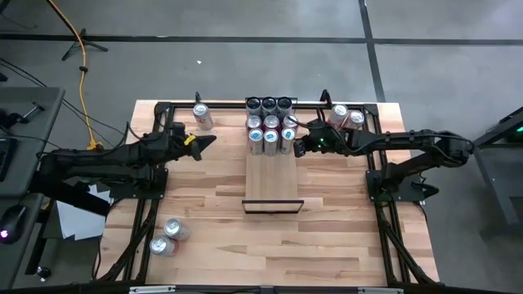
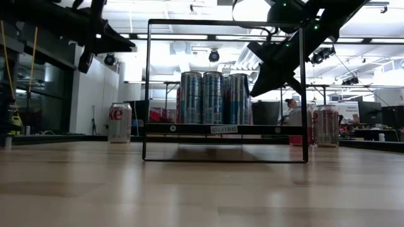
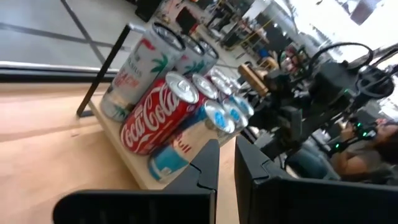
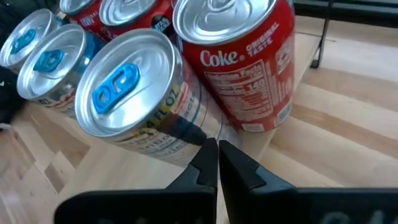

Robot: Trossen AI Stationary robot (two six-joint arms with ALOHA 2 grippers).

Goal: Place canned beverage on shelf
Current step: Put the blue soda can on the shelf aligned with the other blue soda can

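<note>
The shelf [image 1: 272,175] is a pale wood panel at the table's middle, with a thin black bar [image 1: 272,204] at its near end. Several cans [image 1: 270,124] stand upright on its far end: red Coke cans and silver cans with blue tabs [image 4: 118,87]. My right gripper [image 1: 299,148] is shut and empty. It hangs at the right side of the group, its tips just short of a silver can [image 4: 134,99]. My left gripper [image 1: 206,142] is shut and empty, above the table left of the shelf, and points toward the cans [image 3: 158,115]. My right gripper has its shut fingertips [image 4: 208,155] close to the side of the silver can with the blue tab [image 4: 180,134], slanting down from the table's right. I cannot tell whether they touch it.
Loose cans are on the table: one upright at the far left [image 1: 202,116], two at the far right [image 1: 346,117], and two standing at the near left [image 1: 167,237]. A black rail frame [image 1: 374,175] runs round the table. Bare wood lies near the shelf's black bar.
</note>
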